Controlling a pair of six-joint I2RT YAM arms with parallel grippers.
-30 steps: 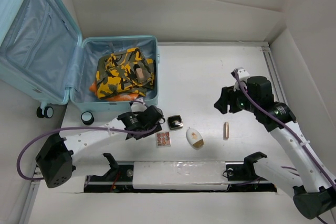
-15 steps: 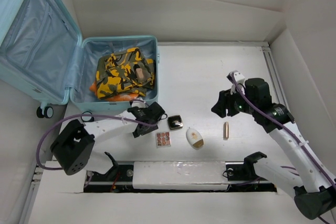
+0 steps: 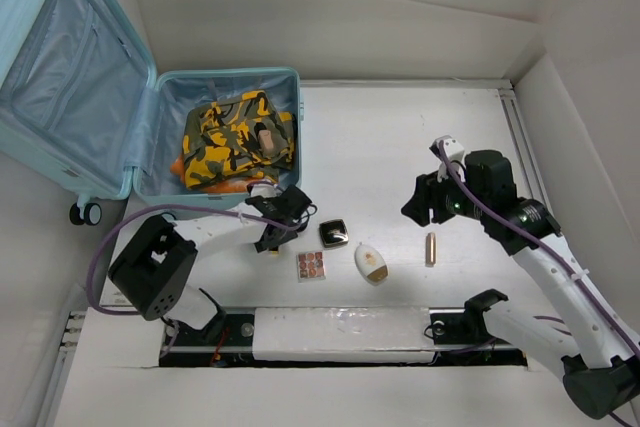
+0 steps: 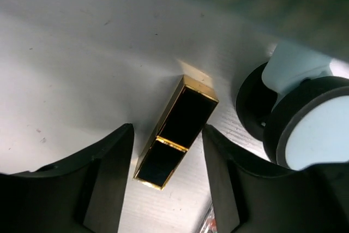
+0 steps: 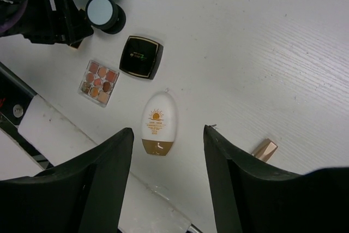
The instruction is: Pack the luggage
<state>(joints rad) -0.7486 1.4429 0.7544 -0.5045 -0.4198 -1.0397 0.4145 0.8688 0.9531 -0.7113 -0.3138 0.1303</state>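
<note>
Luggage (image 3: pixel 90 97) is laid open at the far left corner of the worktop (image 3: pixel 380 147), clothing (image 3: pixel 238 142) inside. The right claw (image 3: pixel 418 204) and left claw (image 4: pixel 166 156) are held partly open and empty, the left straddling a black-and-gold tube (image 4: pixel 177 126) by a caster wheel (image 4: pixel 305 129). The tube should be centred before the claw is closed.

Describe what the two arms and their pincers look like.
The left arm and right arm have white links and black joint housings, each trailed by a purple cable. The left pincer and right pincer each have two broad matte-black fingers.
</note>
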